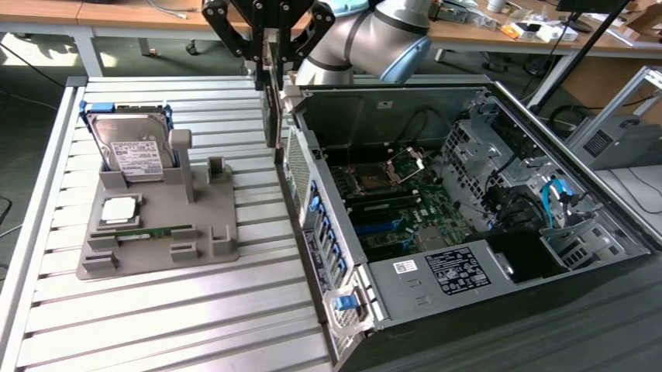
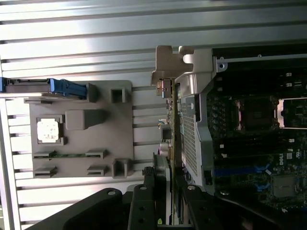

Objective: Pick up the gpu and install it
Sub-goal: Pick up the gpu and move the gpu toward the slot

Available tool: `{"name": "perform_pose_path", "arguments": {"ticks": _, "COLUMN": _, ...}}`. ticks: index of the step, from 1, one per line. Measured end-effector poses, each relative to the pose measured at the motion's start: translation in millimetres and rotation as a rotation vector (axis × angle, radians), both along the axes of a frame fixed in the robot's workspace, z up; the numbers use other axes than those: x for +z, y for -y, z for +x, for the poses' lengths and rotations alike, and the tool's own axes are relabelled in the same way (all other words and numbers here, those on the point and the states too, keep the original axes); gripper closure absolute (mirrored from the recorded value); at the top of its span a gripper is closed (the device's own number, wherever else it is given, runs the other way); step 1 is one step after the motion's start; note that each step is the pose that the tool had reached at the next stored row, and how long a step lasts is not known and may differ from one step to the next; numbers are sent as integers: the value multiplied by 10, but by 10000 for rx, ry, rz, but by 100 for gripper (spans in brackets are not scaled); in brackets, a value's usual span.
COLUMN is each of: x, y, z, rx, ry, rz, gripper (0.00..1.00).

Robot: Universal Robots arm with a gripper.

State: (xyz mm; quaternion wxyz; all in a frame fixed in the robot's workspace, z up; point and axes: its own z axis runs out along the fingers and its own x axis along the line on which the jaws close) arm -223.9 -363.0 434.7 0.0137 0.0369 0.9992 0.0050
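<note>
A slatted metal counter (image 1: 155,310) carries the work, with cluttered wooden benches behind it. The landmark is the open computer case (image 1: 321,225), lying on its side with its motherboard (image 1: 398,217) exposed.

Well apart from the case, on the exterior view's left, sits a grey fixture tray (image 1: 155,260). It holds a hard drive (image 1: 135,155) standing on edge at its far end, a processor chip (image 1: 119,209) and a memory stick (image 1: 145,231).

Between the tray and the case, much nearer the case, the claw (image 1: 267,58) hangs above the counter, closed on the gpu (image 1: 272,108). The card hangs edge-on below the fingers, just outside the case's perforated rear wall and not yet inside it.

In the wrist view the gpu (image 2: 169,124) runs as a thin strip from the claw (image 2: 168,196) along that wall. Its metal bracket (image 2: 165,60) is at the end away from the fingers, beside the case's corner. The jaws stand at a middling width, clamped across the card's thickness.

The card looks light and stiff, but probably fragile. Its fan and small board parts would not bear squeezing, and the connector edge should not scrape metal. A hold across the flat body near one end, as here, seems sound. The long unsupported length could swing or catch on the case's rear wall, so the grip needs to be firm and square.
</note>
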Motion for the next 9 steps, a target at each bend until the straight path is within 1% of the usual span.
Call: {"name": "perform_pose_path", "arguments": {"ticks": 9, "x": 0, "y": 0, "z": 51, "rx": 0, "ry": 0, "rz": -1, "gripper": 73}}
